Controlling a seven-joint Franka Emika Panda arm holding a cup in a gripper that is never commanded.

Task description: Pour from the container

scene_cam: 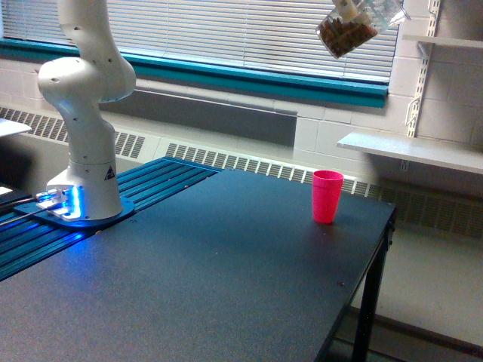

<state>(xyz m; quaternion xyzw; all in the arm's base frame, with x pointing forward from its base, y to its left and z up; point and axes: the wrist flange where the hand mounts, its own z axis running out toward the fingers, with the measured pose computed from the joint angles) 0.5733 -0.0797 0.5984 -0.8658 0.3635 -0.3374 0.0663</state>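
High at the top of the exterior view, toward its right, the container [349, 29] hangs in the air, a clear cup with a mass of brown bits inside. It is tilted well off upright: its long axis runs on a slant, the end packed with brown bits lowest and toward the exterior view's left, the other end rising toward the upper right where it runs out of the picture. Whether the low end is the mouth or the base cannot be told. The gripper [370, 9] is mostly cut off by the top edge; only pale parts show against the cup, so how far the jaws stand apart cannot be told, though the cup is plainly carried there. The container sits well above the dark bench [226, 279] and well apart from the pink cup [327, 196], which stands upright, mouth up, near the bench's far right corner, just inside the far edge and a little in from the right edge. The container is above and slightly to the exterior view's right of the pink cup. The bench top between the pink cup and the robot base [79, 200], at the left edge on blue rails, is bare and broad. Beyond the right edge the floor drops away, with a shelf [411, 151] on the wall behind.
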